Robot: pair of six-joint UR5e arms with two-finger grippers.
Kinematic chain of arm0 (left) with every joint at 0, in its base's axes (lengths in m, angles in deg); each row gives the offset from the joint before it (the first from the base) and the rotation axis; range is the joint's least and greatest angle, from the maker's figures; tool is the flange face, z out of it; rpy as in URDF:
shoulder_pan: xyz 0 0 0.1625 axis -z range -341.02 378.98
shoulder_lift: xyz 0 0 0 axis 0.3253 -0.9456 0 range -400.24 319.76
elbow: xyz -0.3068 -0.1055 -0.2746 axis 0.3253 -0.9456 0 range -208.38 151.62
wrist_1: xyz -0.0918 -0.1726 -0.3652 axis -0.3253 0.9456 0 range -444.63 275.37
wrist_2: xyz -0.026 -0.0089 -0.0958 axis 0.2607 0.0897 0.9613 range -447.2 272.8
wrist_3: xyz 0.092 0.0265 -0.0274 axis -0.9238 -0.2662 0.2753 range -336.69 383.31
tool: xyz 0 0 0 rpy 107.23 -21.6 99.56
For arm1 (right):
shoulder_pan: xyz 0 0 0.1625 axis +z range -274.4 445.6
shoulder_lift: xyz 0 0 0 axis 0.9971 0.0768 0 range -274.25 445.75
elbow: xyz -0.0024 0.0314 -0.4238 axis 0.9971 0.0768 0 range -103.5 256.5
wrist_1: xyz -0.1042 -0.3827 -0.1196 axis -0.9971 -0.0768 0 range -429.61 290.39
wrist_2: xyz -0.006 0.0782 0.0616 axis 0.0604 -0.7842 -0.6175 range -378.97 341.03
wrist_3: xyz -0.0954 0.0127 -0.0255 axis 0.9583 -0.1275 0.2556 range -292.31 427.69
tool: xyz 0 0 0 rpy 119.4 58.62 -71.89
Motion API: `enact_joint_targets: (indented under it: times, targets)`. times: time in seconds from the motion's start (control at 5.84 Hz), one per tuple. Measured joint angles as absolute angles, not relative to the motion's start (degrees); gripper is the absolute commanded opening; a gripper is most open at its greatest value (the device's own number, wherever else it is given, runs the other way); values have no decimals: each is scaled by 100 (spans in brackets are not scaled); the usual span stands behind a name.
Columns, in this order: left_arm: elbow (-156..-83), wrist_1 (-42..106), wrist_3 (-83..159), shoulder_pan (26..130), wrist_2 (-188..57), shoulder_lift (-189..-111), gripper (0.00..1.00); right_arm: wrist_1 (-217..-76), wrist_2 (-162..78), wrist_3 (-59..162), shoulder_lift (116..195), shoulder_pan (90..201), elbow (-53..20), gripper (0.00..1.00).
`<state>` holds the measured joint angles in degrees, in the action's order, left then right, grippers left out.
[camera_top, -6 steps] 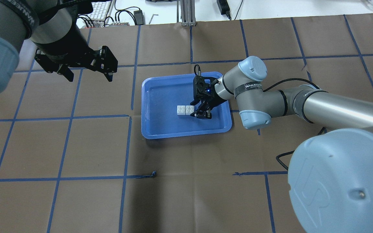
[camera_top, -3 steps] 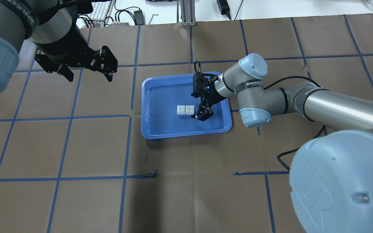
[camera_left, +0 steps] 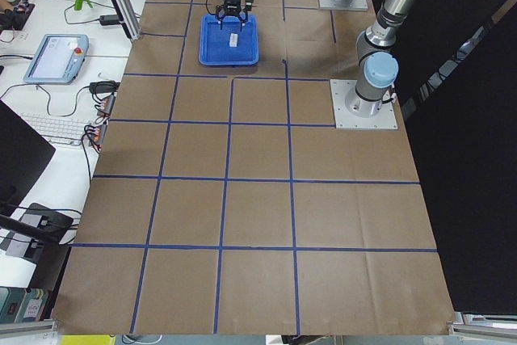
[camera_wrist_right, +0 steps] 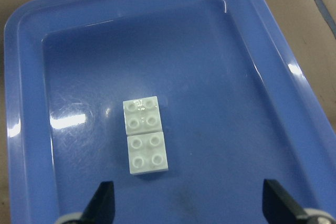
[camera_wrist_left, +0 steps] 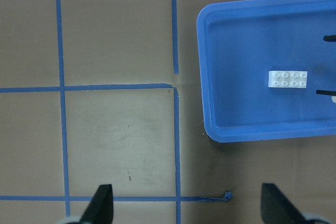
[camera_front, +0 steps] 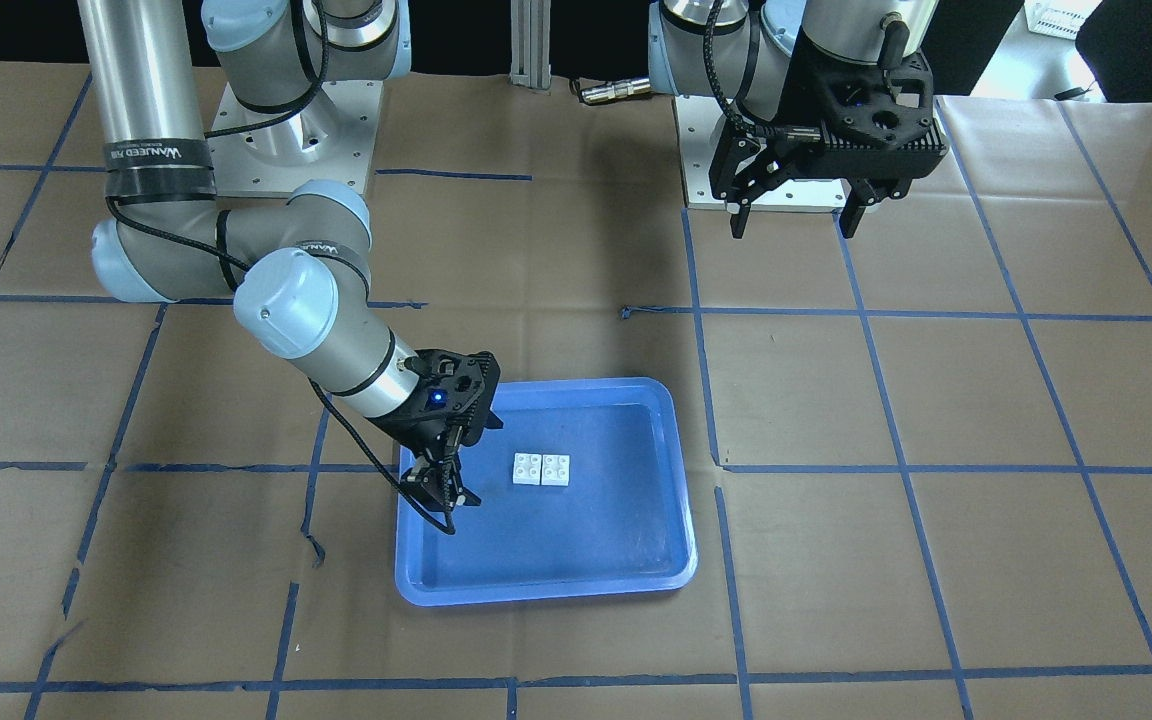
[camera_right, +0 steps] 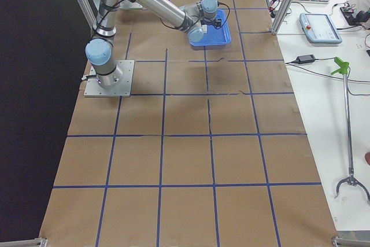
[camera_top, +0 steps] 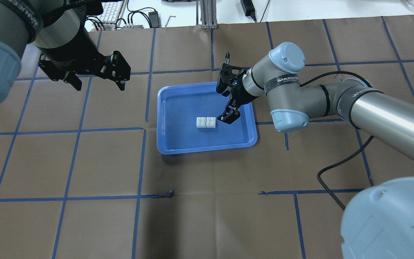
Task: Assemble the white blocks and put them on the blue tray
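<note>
I see my left claw (camera_top: 99,85) spread open and empty above the desk (camera_top: 84,162), left of the blue tray (camera_top: 178,148). The white blocks (camera_top: 206,122) lie side by side, touching, mid-tray. Just right of them, my right claw (camera_top: 229,118) hangs open, gripping nothing.

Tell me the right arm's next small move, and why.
Probably raise the right gripper up and back, clear of the blue tray. The white blocks lie side by side on the tray's floor, and the gripper hangs open and empty beside them, touching neither, so nothing seems left to place.
</note>
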<state>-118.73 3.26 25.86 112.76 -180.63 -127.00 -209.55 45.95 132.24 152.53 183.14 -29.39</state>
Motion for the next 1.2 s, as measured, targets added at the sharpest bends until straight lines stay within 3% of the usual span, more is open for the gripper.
enact_joint_targets:
  times: [1.2]
  targets:
    - [-11873,327,2586,11276,-18063,-12698,100,-17746,6954,8048,16732,17539,-2150,100]
